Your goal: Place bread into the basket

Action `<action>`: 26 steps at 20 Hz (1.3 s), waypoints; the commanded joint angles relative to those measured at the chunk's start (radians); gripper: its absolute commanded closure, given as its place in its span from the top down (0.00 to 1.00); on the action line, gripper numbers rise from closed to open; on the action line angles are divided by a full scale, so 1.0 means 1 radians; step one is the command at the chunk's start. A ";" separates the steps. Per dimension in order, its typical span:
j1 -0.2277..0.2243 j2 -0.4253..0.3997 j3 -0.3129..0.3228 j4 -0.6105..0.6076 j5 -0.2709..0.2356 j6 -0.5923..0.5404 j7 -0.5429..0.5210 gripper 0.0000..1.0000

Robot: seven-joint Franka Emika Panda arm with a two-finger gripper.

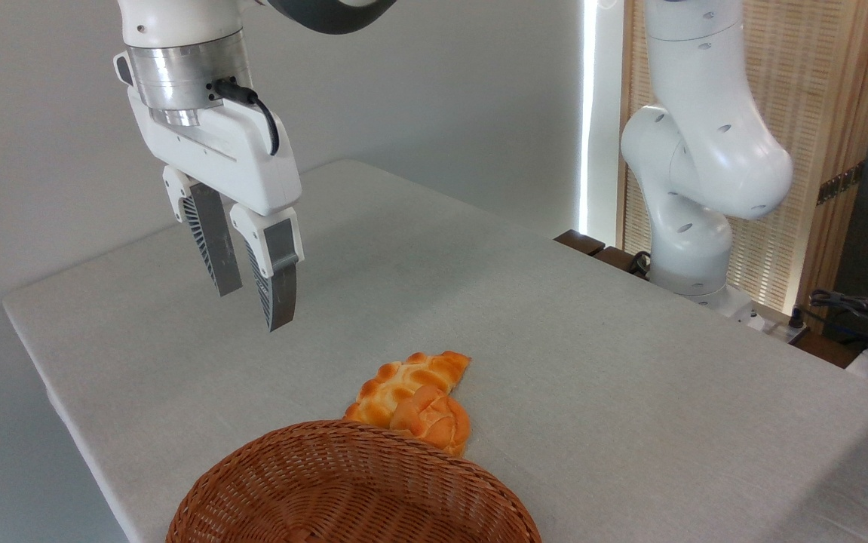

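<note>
Gripper (253,309) spread, empty, hovering high; bun (430,422) lies right and nearer, touching basket (343,483) far rim, just beside braided loaf (411,377).

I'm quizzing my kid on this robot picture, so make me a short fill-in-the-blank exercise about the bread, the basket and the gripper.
1. The gripper hangs above the table with its fingers ____.
2. The bun lies just behind the rim of the ____.
3. The bun touches a braided ____.
4. Inside, the basket holds ____ bread.

Missing words: open; basket; loaf; no
</note>
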 commanded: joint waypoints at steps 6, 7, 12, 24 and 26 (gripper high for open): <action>-0.004 -0.002 0.006 0.011 -0.004 -0.009 -0.020 1.00; -0.004 -0.002 0.006 0.011 -0.004 -0.009 -0.020 1.00; -0.004 -0.004 0.007 0.011 -0.004 -0.009 -0.020 1.00; 0.115 -0.010 -0.102 0.011 -0.004 -0.043 -0.017 1.00; 0.115 -0.013 -0.102 0.011 -0.002 -0.043 -0.015 1.00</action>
